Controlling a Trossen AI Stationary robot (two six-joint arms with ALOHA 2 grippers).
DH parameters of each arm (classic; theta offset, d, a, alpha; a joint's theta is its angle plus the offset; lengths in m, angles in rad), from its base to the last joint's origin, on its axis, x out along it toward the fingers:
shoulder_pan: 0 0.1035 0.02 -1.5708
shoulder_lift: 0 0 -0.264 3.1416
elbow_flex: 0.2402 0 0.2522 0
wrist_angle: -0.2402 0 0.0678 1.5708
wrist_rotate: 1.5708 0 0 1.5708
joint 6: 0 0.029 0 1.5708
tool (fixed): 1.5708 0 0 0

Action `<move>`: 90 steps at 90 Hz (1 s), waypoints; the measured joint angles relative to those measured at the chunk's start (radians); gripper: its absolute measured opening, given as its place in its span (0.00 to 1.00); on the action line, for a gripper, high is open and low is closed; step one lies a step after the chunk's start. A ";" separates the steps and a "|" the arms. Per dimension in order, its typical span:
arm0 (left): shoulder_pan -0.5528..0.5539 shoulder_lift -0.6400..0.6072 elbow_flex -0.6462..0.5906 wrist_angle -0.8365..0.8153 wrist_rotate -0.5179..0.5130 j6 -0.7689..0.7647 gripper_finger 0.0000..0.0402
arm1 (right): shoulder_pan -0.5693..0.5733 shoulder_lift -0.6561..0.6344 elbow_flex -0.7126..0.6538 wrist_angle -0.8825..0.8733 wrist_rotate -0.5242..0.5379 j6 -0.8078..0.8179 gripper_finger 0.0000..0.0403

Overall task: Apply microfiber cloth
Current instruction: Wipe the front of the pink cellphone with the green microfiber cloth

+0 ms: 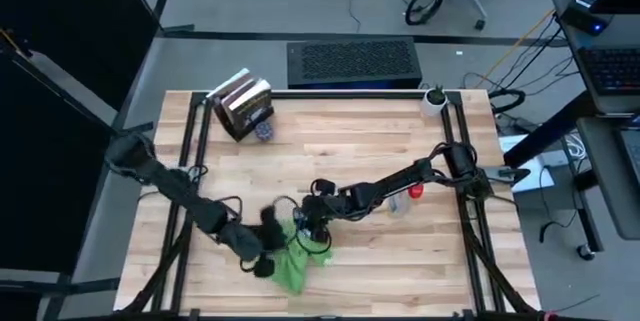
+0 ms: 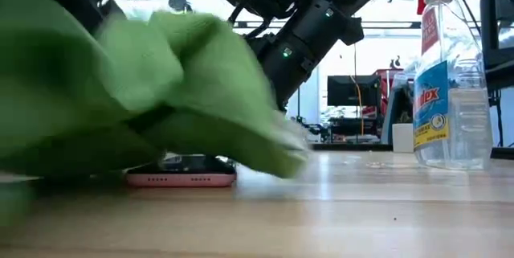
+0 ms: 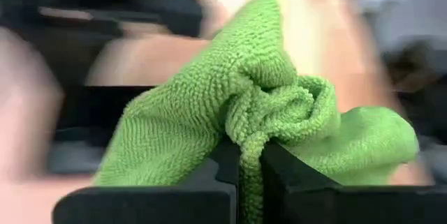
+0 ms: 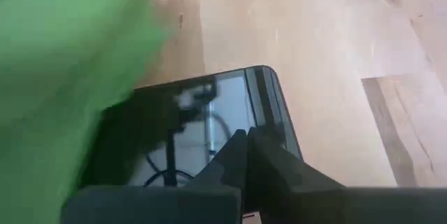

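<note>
Right now the left tool (image 3: 248, 172) is pinching the microfiber cloth (image 3: 258, 105), the closed right tool (image 4: 246, 155) is pressing the phone (image 4: 209, 126); wiping risks sliding it.

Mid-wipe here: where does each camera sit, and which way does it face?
High: overhead, straight down; both arms, table.
Low: table height, level across; cloth over phone, bottle, an arm above.
Left wrist: past left gripper, shut on cloth.
Right wrist: past right gripper, on phone.
Shared: cloth in all four.
</note>
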 joint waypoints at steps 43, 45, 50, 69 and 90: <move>0.089 0.248 -0.003 0.282 0.107 0.147 0.00 | 0.001 0.003 -0.002 0.060 0.015 0.024 0.00; 0.089 0.256 -0.003 0.286 0.107 0.140 0.00 | 0.001 0.003 -0.002 0.061 0.014 0.033 0.00; 0.089 0.278 -0.003 0.297 0.107 0.120 0.00 | 0.001 0.004 -0.002 0.063 0.014 0.042 0.00; 0.081 0.318 0.000 0.325 0.122 0.099 0.00 | 0.005 -0.018 -0.002 0.042 0.001 0.027 0.00; 0.051 0.158 0.009 0.235 0.157 0.097 0.00 | 0.011 -0.189 -0.002 -0.030 0.006 0.015 0.00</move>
